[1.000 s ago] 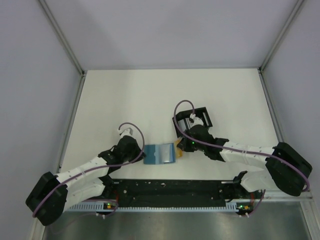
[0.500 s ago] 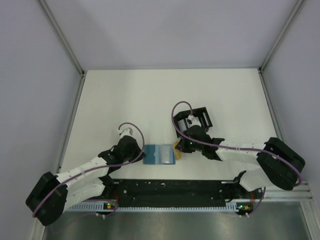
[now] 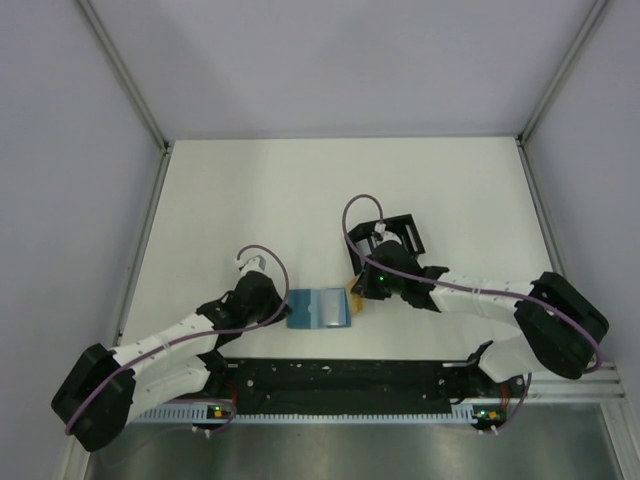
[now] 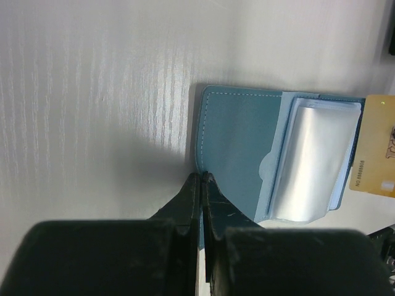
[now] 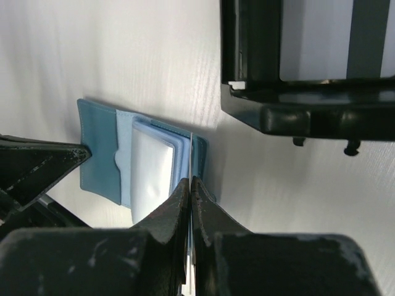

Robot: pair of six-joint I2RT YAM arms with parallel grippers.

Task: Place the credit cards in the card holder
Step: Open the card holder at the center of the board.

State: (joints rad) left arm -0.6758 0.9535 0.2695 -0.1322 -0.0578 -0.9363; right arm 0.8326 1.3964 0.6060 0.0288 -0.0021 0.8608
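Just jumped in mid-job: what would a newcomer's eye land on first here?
The teal wallet lies open between the grippers. The left gripper is shut at its left edge; the right gripper is shut on an orange card at its right edge. A black tray stands just behind the right gripper.

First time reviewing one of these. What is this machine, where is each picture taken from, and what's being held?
Two robot arms are bolted at the near edge of a white table. One picture looks down from above; the other two come from cameras on each wrist. An open teal card holder lies between the arms, a black tray beyond it. The left tool is shut, tips at the holder's edge. The right tool pinches an orange-yellow card at the holder's other side.
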